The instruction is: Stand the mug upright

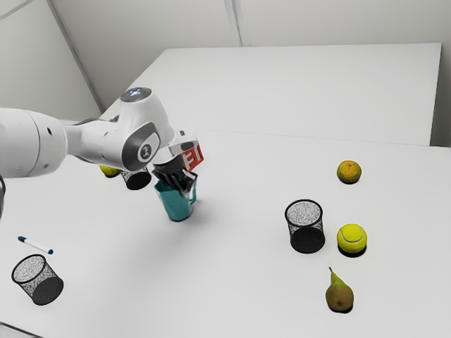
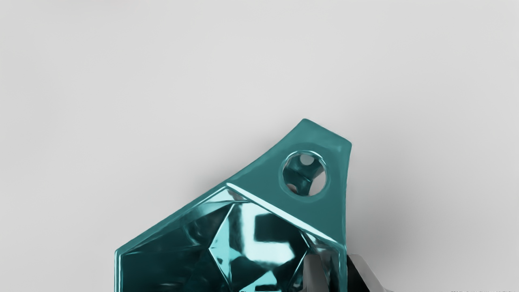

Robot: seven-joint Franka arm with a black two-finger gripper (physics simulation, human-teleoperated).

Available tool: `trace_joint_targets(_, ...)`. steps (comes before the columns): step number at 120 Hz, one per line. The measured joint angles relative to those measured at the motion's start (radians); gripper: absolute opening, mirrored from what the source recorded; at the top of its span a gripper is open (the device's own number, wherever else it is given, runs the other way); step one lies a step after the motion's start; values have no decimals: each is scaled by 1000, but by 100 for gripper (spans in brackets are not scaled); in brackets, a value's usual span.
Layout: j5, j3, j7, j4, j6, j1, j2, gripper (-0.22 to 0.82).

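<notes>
Close by mug [image 1: 176, 204], mesh cup [image 1: 136, 180], red box [image 1: 192, 156]

Our arm [image 1: 97, 141] is smooth white with rounded shells, small dark screw dots, a black cap [image 1: 136, 94] with blue-white lights, a dark-grey marked disc [image 1: 145, 151] and a black, ridged claw [image 1: 186, 191].

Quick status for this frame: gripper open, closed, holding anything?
Gripper: closed on the teal mug, pinching its wall with one finger inside and one outside.
</notes>
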Motion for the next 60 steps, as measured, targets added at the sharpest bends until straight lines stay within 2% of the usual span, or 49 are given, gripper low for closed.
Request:
trace_joint_targets(13, -1, -6, 1, 1, -4, -4, -8, 22)
trace_joint_targets(25, -2, -6, 2, 0, -8, -3, -28, 37)
trace_joint_targets(41, -1, -7, 4, 1, -22, -2, -64, 48)
trace_joint_targets(60, -2, -5, 5, 16, -36, -3, -109, 54)
